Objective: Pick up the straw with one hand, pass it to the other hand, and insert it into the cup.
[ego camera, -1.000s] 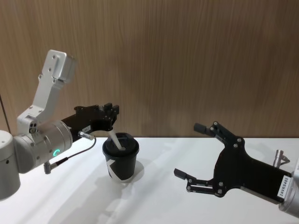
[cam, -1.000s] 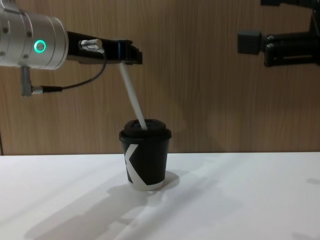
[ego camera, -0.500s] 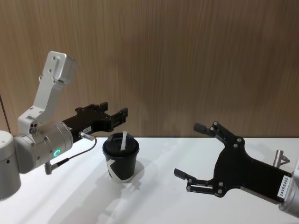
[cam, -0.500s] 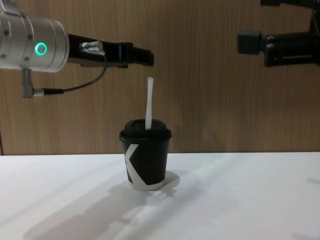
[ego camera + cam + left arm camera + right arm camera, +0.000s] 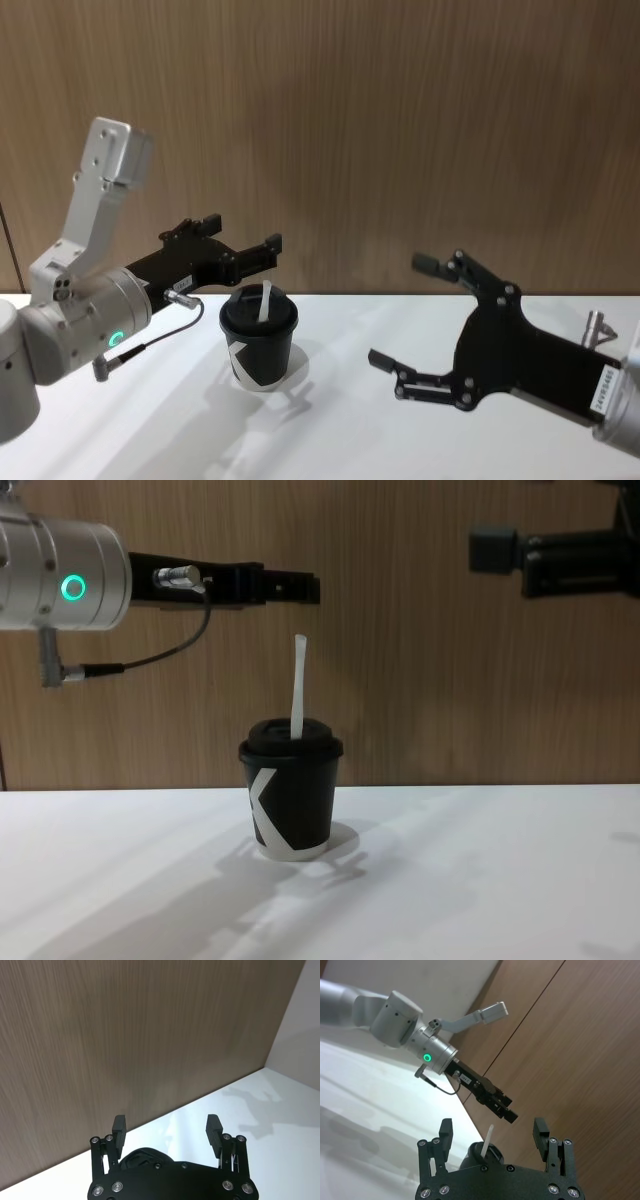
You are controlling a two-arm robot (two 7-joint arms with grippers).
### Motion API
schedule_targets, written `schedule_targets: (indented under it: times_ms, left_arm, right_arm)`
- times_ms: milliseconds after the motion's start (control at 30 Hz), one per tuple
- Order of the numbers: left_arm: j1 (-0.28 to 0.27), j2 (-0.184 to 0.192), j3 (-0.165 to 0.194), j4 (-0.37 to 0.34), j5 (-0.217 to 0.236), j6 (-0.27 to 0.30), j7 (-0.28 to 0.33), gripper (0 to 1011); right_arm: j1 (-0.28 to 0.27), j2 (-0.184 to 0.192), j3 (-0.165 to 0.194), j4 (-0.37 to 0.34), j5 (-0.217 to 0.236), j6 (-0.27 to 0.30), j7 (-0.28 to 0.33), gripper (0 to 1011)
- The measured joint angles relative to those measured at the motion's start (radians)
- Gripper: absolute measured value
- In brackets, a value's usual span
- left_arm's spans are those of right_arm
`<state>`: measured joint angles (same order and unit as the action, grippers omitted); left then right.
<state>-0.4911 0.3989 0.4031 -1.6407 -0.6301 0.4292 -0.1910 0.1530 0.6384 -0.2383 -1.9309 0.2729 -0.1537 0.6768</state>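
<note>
Through the domed lid of the black paper cup (image 5: 290, 798), the white straw (image 5: 297, 685) stands nearly upright, its lower end inside and its top free. That cup sits on the white tabletop (image 5: 480, 880), left of the middle in the head view. Above and just behind the straw's tip hangs the left gripper (image 5: 243, 242), fingers spread wide apart, gripping nothing. Well off to the right, the right gripper (image 5: 402, 312) hovers above the tabletop, fingers likewise wide open and empty.
</note>
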Motion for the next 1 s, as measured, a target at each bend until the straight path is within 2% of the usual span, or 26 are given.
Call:
schedule_targets:
  times_ms: [367,800,1000]
  left_arm:
    - [0.055,0.011,-0.025,-0.019,-0.011,-0.121,-0.058,999]
    - [0.096,0.019,-0.036,-0.043,-0.031,-0.214,-0.098,1000]
    - [0.107,0.019,-0.036,-0.057,-0.037,-0.248,-0.109,1000]
  right_arm:
    - [0.056,-0.044,-0.010,-0.001,0.046,0.077,-0.030,1001]
    - [0.106,-0.111,-0.005,-0.014,0.143,0.255,-0.113,1001]
    - [0.119,-0.147,0.001,-0.020,0.187,0.348,-0.171,1001]
